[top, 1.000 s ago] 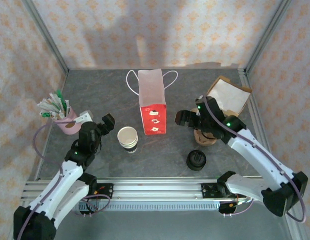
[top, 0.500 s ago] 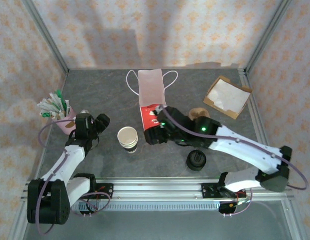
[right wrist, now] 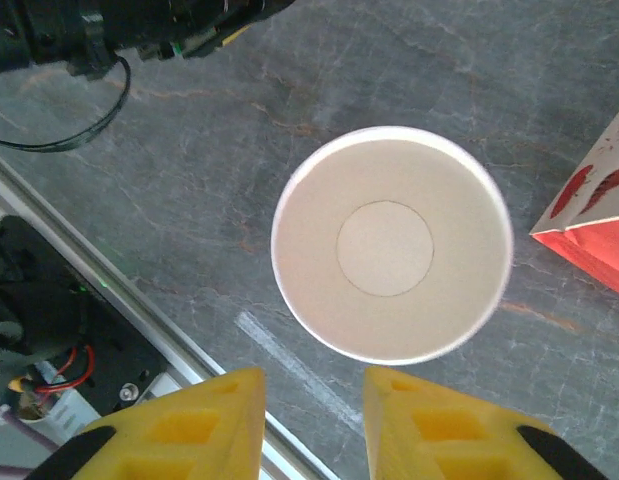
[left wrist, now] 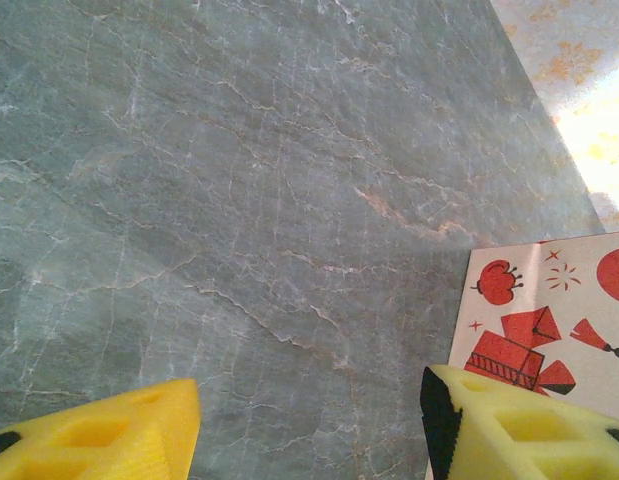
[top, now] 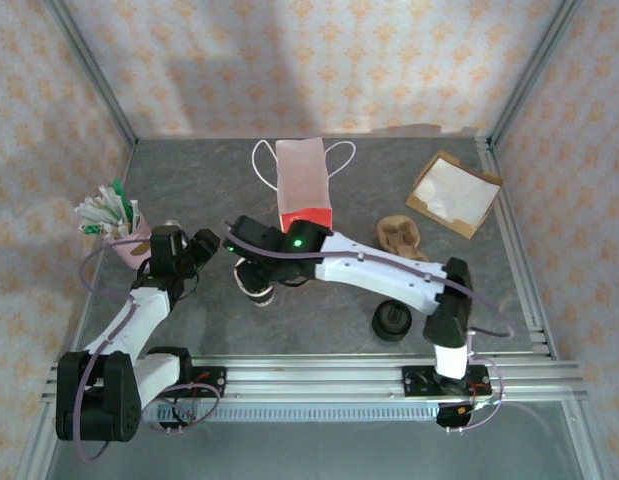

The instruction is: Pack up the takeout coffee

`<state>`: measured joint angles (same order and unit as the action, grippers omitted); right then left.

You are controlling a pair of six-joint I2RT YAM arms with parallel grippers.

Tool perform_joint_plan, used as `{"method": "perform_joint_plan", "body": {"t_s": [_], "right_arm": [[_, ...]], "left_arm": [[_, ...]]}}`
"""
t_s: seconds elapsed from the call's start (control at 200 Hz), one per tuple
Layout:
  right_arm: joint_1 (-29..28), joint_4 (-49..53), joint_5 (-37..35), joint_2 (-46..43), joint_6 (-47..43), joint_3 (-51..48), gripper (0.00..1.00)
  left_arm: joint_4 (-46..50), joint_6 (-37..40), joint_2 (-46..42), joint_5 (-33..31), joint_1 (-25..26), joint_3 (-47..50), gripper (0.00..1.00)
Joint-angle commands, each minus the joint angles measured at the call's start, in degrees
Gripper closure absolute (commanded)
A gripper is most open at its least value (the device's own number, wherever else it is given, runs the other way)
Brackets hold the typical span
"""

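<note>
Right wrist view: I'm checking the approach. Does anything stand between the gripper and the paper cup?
Nothing visible does. The right gripper hangs above the lidless paper cup; the red paper bag lies beside it.

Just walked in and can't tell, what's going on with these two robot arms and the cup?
The right arm stretches across the table, its right claw hanging over an empty, lidless paper cup, jaws apart, not gripping. The left claw is open, holds nothing, and looks down beside the red and white paper bag. The stack of black lids sits near the front. The cup stands outside the bag.
</note>
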<state>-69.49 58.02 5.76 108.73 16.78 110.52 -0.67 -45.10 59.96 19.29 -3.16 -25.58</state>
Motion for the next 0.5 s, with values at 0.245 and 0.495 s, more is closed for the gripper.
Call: {"method": "perform_joint_plan", "body": {"t_s": [0.245,0.495], "right_arm": [[-2.0,13.2,-3.6,15.1,-3.7,17.5,0.73],[-2.0,16.1,-4.8,19.9,-4.4,22.8,0.77]], "left_arm": [[1.6,1.0,-2.4,-1.7,-0.8,-1.6,0.39],[2.0,1.1,-3.3,-1.9,-0.8,-1.7,0.39]]}}
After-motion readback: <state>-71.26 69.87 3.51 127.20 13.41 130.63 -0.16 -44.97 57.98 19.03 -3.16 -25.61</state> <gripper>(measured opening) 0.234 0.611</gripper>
